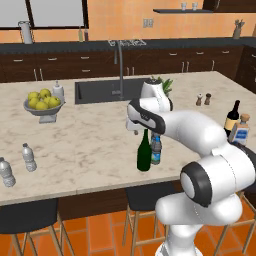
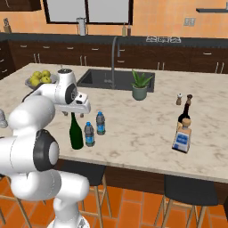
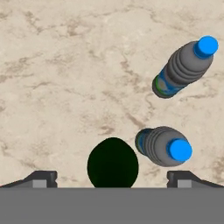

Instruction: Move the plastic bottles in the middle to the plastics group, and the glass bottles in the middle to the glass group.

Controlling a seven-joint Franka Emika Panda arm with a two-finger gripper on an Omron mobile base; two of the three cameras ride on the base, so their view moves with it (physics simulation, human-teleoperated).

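We saw the green wine bottle standing directly below the gripper, between its spread, empty fingers. Just beside it stood two blue-capped plastic bottles, dark-tinted and ribbed. On the marble counter, two pale water bottles stood well left, and two glass bottles right.

The pale marble worktop carried everything. Near the middle of its front edge stood a dark green wine bottle with a blue-capped plastic bottle just beside it and a second one a little farther in. Two clear water bottles stood near the left front corner. A fruit bowl sat toward the left, a tan-labelled dark bottle and a squat blue-labelled bottle at the right, a potted plant beside the sink.
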